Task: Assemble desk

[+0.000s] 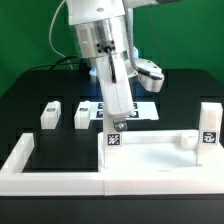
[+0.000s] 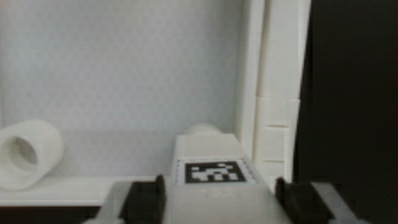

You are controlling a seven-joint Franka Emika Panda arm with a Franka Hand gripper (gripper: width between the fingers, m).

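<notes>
The white desk panel (image 1: 160, 155) lies at the front, with its rim up. My gripper (image 1: 113, 122) is shut on a white block leg (image 1: 113, 138) with a black-and-white tag. It holds the leg upright at the panel's near corner on the exterior view's left. I cannot tell whether the leg is seated. In the wrist view the leg (image 2: 214, 168) sits between my two fingers (image 2: 146, 202), over the panel (image 2: 125, 80) and next to its rim (image 2: 270, 100). A round socket (image 2: 25, 155) shows nearby. Another leg (image 1: 207, 124) stands at the panel's corner on the exterior view's right. Two legs (image 1: 50, 115) (image 1: 82, 115) lie loose on the black table.
The low white border wall (image 1: 20, 158) runs along the front and turns back at the exterior view's left. The marker board (image 1: 145, 108) lies flat behind the arm. Black table (image 1: 60, 140) lies between the loose legs and the wall.
</notes>
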